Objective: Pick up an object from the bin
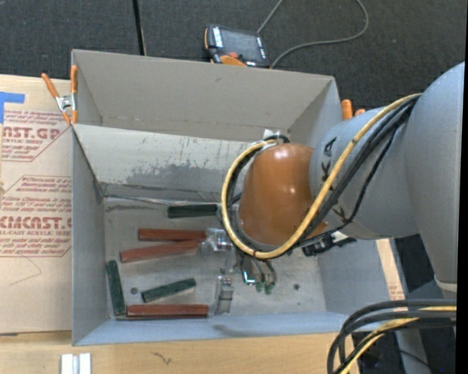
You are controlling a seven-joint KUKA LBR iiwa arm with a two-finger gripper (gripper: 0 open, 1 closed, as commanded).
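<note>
Several red-brown sticks [171, 235] and dark green sticks [169, 290] are scattered left of the orange wrist cover [276, 193], and the jaws, whose state cannot be told, should be centred across one.

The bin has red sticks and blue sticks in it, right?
Not quite. The camera view shows red sticks and dark green sticks lying in the bin. None of them is blue.
</note>
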